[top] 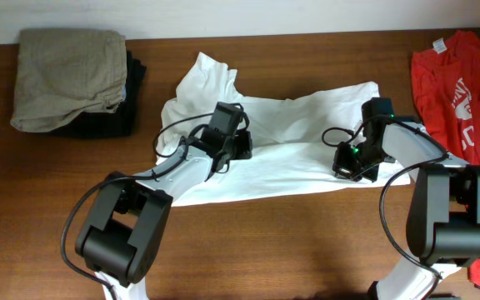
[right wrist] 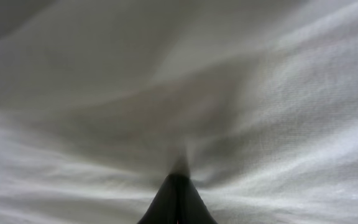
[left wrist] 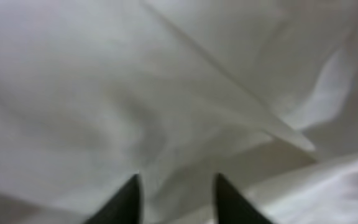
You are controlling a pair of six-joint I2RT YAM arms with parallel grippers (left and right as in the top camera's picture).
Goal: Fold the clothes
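The white T-shirt (top: 294,125) lies crumpled across the middle of the wooden table, with a sleeve poking up at the back left. No chest print shows. My left gripper (top: 243,147) moves low over the shirt's left-middle. In the left wrist view its fingertips (left wrist: 176,186) are apart with white cloth (left wrist: 166,93) under them. My right gripper (top: 346,164) is on the shirt's right part near the front hem. In the right wrist view its tips (right wrist: 179,180) are closed together, pinching a pulled-up ridge of the white cloth (right wrist: 260,124).
A folded khaki garment (top: 67,73) lies on a black one (top: 132,104) at the back left. A red T-shirt with white print (top: 457,83) lies at the right edge. Bare wood (top: 290,242) shows along the front of the table.
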